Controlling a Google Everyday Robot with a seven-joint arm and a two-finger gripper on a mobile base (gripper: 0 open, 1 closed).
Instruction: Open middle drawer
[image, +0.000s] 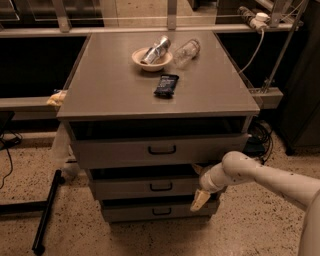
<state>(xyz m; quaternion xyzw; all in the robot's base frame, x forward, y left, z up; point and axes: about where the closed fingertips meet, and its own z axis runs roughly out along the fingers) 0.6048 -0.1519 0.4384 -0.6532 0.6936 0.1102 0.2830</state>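
The middle drawer (150, 187) is a grey front with a small black bar handle (161, 186), between the wider top drawer (125, 150) and the narrower bottom drawer (135, 212). All three fronts stand slightly out, with dark gaps above them. My gripper (198, 185) reaches in from the right on a white arm (260, 176), at the right end of the middle drawer front. It is open, with one pale fingertip (198, 201) low and the other up near the drawer's top edge. It is well right of the handle and holds nothing.
On the cabinet top (110, 90) are a bowl (151, 59) holding a can, a clear plastic bottle (186, 50) and a dark snack bag (166, 85). A black pole (46, 212) lies on the floor at left. Cables (260, 135) hang at right. A rail runs behind.
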